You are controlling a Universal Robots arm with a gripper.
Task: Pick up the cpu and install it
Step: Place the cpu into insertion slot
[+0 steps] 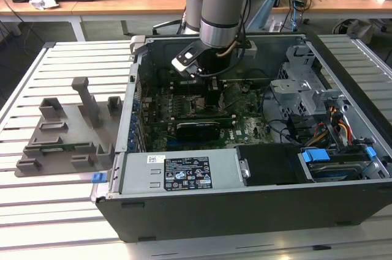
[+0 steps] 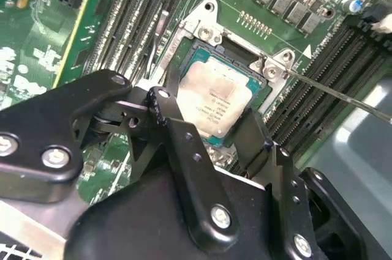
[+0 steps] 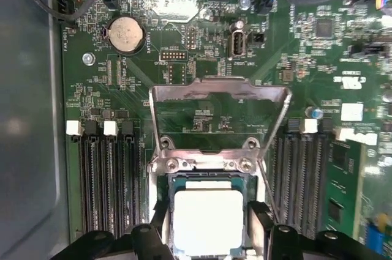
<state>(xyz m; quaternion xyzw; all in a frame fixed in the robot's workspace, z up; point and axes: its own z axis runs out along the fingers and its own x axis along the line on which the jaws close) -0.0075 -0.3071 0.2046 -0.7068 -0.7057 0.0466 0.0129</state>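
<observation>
The claw (image 2: 208,114) straddles the cpu (image 2: 215,98) at the socket (image 2: 202,27), grip impossible to tell; in the exterior view, holder blocks (image 1: 67,131) lie at nine o'clock of the case (image 1: 245,211).

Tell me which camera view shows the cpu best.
The second wrist view: the cpu shows its silver top with print and green rim, in the socket. The first wrist view shows its top as plain white. In the exterior view the arm hides it.
</observation>
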